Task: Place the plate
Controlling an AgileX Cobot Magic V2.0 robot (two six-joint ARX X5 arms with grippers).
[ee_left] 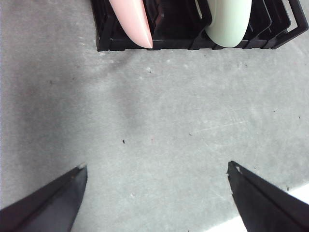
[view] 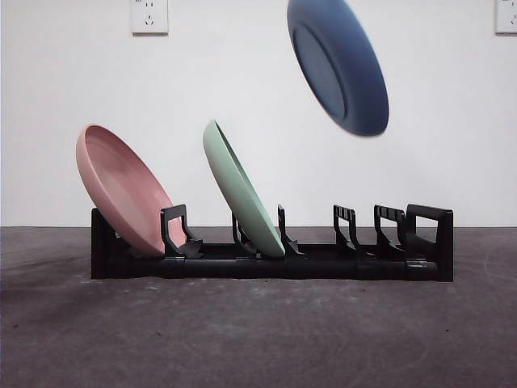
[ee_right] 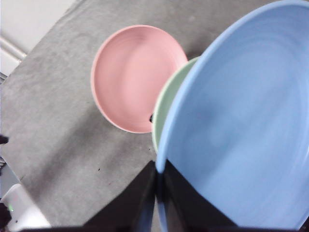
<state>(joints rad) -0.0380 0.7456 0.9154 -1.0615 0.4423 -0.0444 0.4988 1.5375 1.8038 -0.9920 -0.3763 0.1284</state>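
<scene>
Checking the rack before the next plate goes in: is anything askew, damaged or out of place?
Nothing stands out. The pink plate and green plate lean in the black dish rack. The blue plate hangs above it, gripped by the right end effector.

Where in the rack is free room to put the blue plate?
The rack has bare slots between the green plate and its far end, under the blue plate that the right gripper holds. The part with the pink plate is crowded.
</scene>
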